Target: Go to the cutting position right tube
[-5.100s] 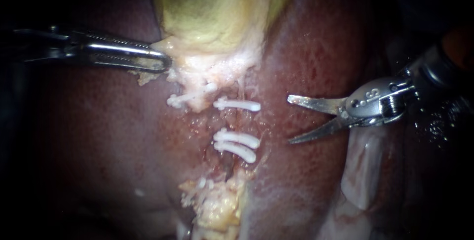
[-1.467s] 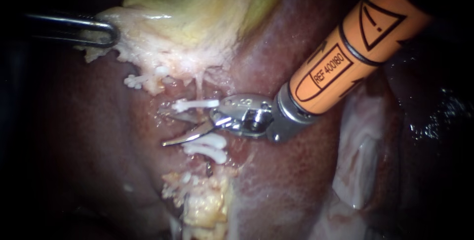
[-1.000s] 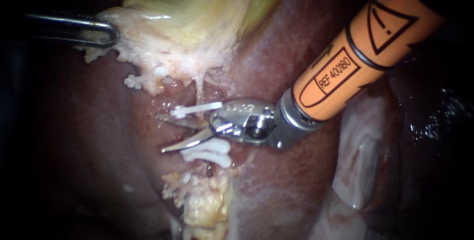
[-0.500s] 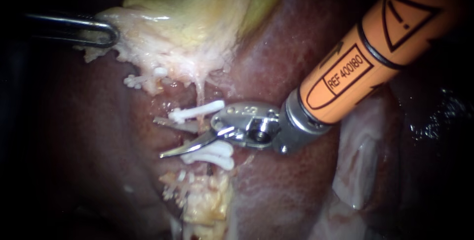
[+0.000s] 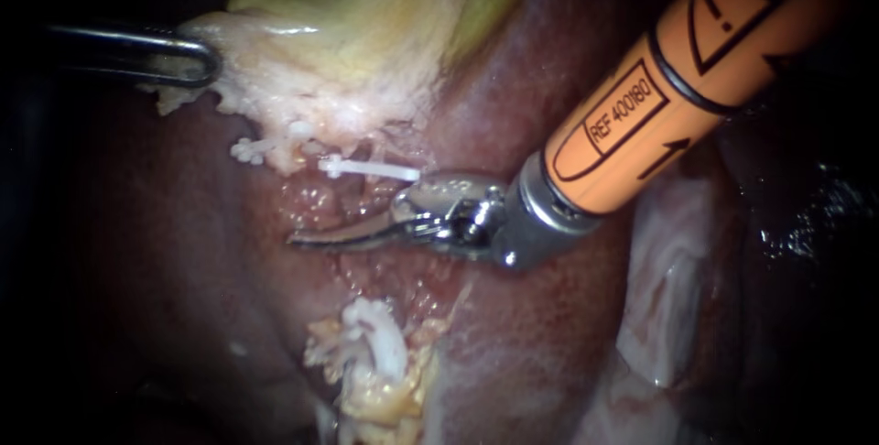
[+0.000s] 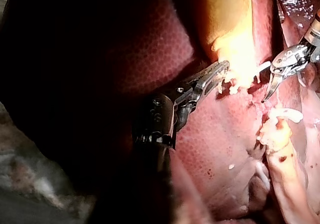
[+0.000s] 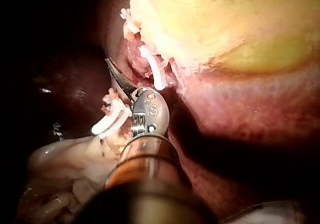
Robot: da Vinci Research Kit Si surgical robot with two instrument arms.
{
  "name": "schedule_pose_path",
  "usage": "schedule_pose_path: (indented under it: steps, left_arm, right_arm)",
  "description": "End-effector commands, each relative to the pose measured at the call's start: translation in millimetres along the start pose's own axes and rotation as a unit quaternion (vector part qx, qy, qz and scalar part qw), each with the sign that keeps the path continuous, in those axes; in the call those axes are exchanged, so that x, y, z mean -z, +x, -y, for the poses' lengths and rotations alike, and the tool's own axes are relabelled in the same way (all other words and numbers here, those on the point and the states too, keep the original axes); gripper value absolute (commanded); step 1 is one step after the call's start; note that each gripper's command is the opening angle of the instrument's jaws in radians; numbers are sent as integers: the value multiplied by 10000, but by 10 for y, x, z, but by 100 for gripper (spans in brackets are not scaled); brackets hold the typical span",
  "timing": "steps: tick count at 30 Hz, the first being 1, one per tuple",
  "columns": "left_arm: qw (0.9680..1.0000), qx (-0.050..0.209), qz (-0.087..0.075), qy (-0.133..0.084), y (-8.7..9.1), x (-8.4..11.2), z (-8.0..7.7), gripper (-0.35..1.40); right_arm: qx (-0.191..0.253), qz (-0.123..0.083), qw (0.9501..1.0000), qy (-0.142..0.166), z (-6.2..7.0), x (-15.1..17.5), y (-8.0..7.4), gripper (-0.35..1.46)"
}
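My right instrument (image 5: 307,238), with curved blades on an orange shaft, lies across the raw bed between the clips, its blades shut together. One white clip (image 5: 366,168) sits just above the blades on the stump under the gallbladder (image 5: 366,24). Two white clips (image 5: 380,340) sit well below on a pale fatty stump. No tube shows joining the two stumps. My left instrument (image 5: 197,60) is shut on the gallbladder's pale edge at upper left. In the right wrist view the blades (image 7: 117,77) lie between the upper clip (image 7: 152,69) and the lower clips (image 7: 110,121).
Dark red liver (image 5: 549,317) surrounds the bed on both sides. Another white clip (image 5: 252,149) hangs on the gallbladder's lower left fringe. Pale tissue (image 5: 668,280) lies at the right. In the left wrist view my left instrument (image 6: 220,72) grips the gallbladder edge beside the right instrument (image 6: 272,84).
The right blades, open around the tube between the clips, have shut. The two lower clips have dropped away onto the fatty stump; the upper clip has risen slightly. The left instrument has held still.
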Motion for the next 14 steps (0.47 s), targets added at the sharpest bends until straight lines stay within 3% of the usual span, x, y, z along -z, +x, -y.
schedule_pose_path:
  steps: [1, 14]
  left_arm:
    - [10000, 3, 0, 5, 0, 0, 0, -35]
    - [10000, 2, 0, 4, -1, -1, 2, -35]
  right_arm:
    - [9, -5, 10000, -10, 0, -1, -1, -35]
    - [12, 21, 10000, 46, 2, -2, -2, -35]
